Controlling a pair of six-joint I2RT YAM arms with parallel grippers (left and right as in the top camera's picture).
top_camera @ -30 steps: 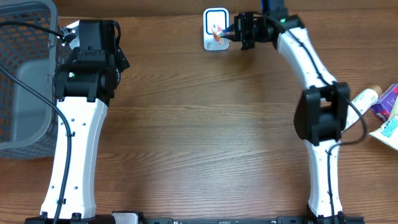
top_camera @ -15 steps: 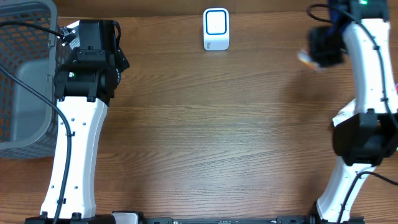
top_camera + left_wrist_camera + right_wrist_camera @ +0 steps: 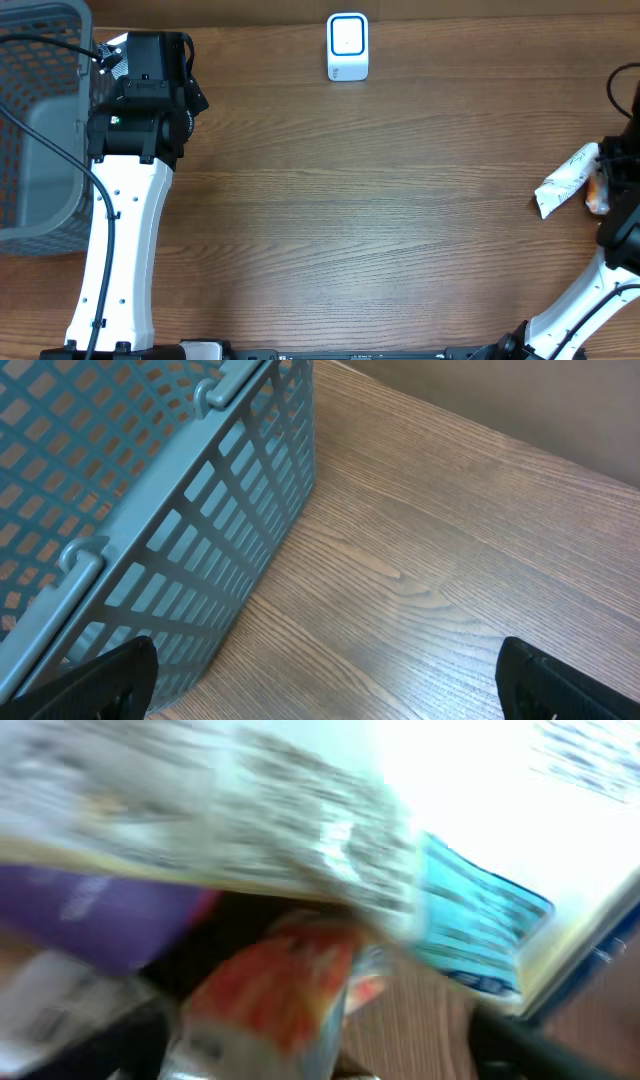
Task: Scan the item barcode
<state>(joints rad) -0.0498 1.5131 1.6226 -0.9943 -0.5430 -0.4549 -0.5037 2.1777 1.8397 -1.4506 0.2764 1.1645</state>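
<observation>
- Basket (image 3: 60, 25) stands at the left edge.
- Left gripper (image 3: 325, 685) hangs over the table just beside the basket wall, fingers wide apart and empty.
- Scanner (image 3: 347, 45) sits mid-table at the far edge, well apart from both arms.
- Orange item (image 3: 597, 190) is at the right edge, touching a white pouch (image 3: 565, 180).
- Right gripper (image 3: 614, 165) is just beside the item; its view is blurred, but its fingers are wide apart.

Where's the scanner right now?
In the overhead view, the white scanner sits at the far edge of the table, centred, well right of the grey basket.
</observation>
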